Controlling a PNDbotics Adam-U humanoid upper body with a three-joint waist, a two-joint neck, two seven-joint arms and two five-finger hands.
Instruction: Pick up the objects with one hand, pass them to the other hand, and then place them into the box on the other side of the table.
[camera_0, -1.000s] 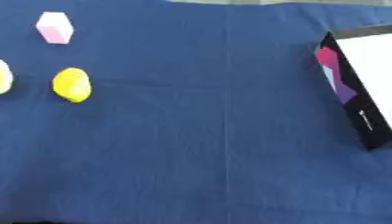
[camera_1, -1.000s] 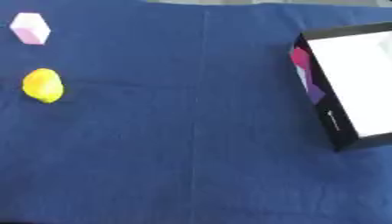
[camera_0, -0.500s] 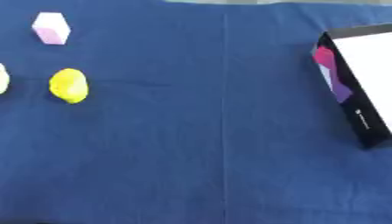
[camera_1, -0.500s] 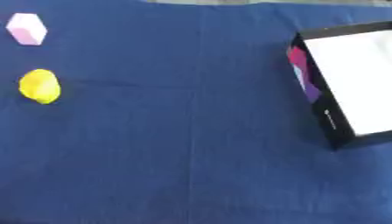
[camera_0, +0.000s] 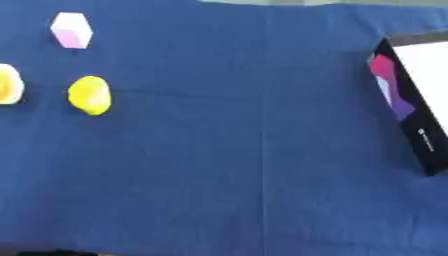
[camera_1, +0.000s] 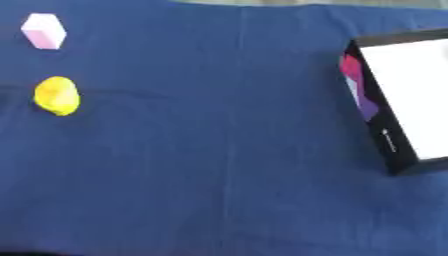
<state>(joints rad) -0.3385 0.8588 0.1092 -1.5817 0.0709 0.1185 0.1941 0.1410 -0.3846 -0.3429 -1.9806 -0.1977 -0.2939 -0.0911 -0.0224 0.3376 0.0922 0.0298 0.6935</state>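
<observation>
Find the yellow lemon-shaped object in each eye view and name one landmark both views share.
Left eye view: yellow object at centre-left, below the pink block.
Right eye view: close to the left edge, again below the pink block.
Shared landmark: the black box at the right edge.

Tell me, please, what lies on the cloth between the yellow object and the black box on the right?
Nothing lies there: between the yellow object and the black box is only bare blue cloth, clearest in the right eye view.
</observation>
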